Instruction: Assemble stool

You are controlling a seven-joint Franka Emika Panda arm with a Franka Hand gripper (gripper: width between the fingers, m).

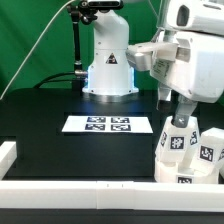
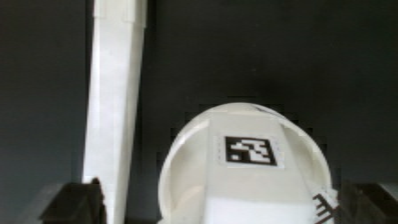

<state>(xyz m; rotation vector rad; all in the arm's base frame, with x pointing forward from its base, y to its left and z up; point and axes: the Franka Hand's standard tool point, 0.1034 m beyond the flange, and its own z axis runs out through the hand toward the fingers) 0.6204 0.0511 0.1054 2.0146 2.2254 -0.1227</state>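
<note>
Here we are over the black worktop [image 1: 45,105], and the arm's tool [image 1: 176,117] hangs at the exterior view's right, directly above a tight cluster of white stool legs [image 1: 190,150]. The dark fingers [image 1: 167,98] point down and stand spread wide, the top of a white leg between them. The tip looks close to the upper leg's tag, though from this angle I can't say whether it touches.

The legs sit bunched together in the near corner on the exterior view's right, right up against the white border rail [image 1: 75,190] that runs along the near edge. Each chunky piece shows a black-and-white square tag facing the camera; at least three tags are readable there. How many legs make up the bunch is hard to count, since they overlap.

Farther back, near the middle of the worktop, the marker board [image 1: 107,125] lies flat with its printed squares, well apart from the legs. Behind it stands the arm's white base [image 1: 108,65], in front of a green backdrop [image 1: 35,35].

From the wrist view, a rounded white leg [image 2: 240,165] fills the lower part of the picture, its tag [image 2: 251,151] facing the lens. The two dark fingertips [image 2: 80,200] frame it on either side, set apart with the leg lying between them. A long white rail [image 2: 114,95] runs beside the leg across the dark surface.
</note>
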